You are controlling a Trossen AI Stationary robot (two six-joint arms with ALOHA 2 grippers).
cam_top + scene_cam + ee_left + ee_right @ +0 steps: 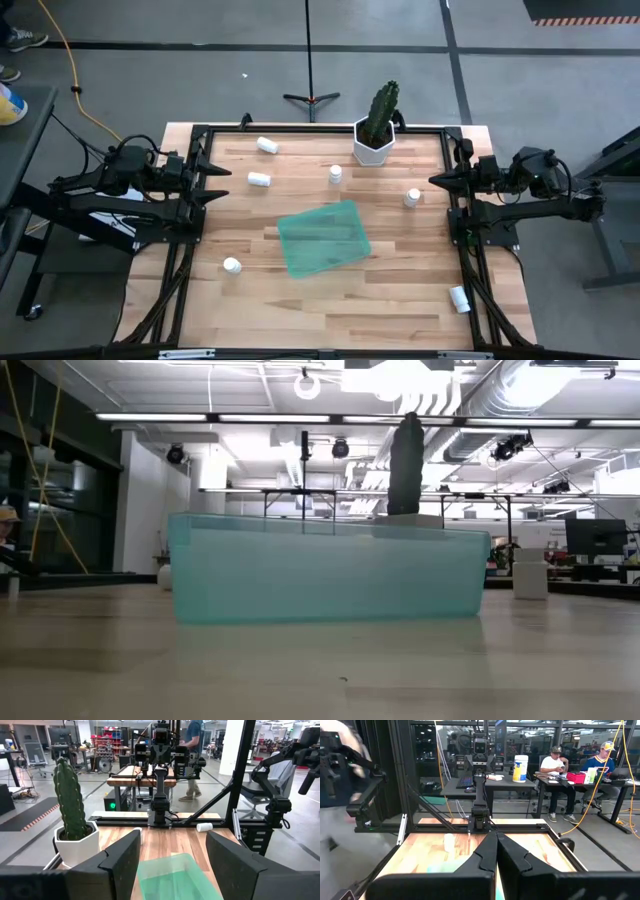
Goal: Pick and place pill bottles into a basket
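Observation:
The teal basket (322, 238) lies flat at the table's middle; it also shows in the low view (325, 575) and the left wrist view (177, 877). No bottle shows inside it. Several white pill bottles are scattered around it: two lie at the far left (267, 145) (259, 180), two stand beyond the basket (335, 174) (412, 197), one stands near left (232, 265), and one lies near right (459, 298). My left gripper (215, 182) is open and empty at the table's left edge. My right gripper (435, 181) is shut and empty at the right edge.
A cactus in a white hexagonal pot (376, 140) stands at the far middle of the table, beyond the basket. A black frame (300, 130) runs along the table's far, left and right edges. People sit at desks (555, 767) in the room beyond.

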